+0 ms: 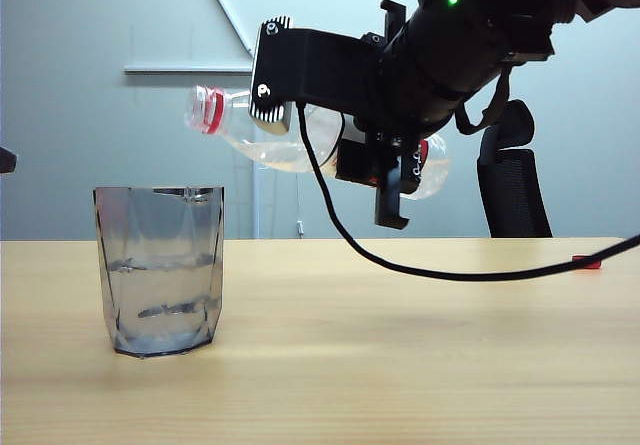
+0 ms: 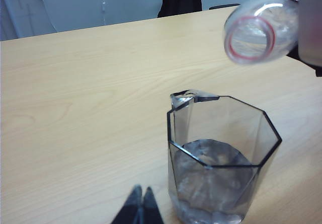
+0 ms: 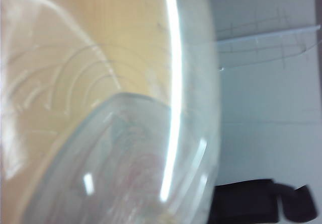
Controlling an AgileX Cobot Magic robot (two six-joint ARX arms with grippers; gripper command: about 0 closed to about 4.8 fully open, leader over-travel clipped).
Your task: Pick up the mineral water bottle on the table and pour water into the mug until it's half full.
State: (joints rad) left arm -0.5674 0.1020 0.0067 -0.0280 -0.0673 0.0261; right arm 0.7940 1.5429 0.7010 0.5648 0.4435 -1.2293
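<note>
Bottle (image 1: 262,143) held up in the air by the right hand (image 1: 335,140), lying nearly level, its open red-ringed mouth pointing toward the left of the exterior view and sitting a little higher than its base. Right hand closed around the bottle's middle, black fingers (image 1: 278,73) on either side of the clear plastic; label mostly hidden behind the hand, only a bit of red showing. No stream visible from the mouth.

Mug (image 1: 160,270) stands upright on the light wood surface (image 1: 400,365), below and slightly left of the bottle's mouth, not touching it. Water (image 2: 211,156) inside, level around the halfway mark or a bit under; ripples show through the faceted grey wall.

Left wrist view: looks down on the mug, with the bottle's mouth (image 2: 250,36) facing the camera from above and beyond it. Left hand (image 2: 141,204) in the air well off to the left of the mug, its two dark fingertips pressed together, nothing between them.

Right wrist view: filled by blurred clear plastic of the bottle (image 3: 126,133), too close to read detail.

Black cable (image 1: 400,260) hangs from the right arm across the surface. Black chair (image 1: 515,185) behind.
</note>
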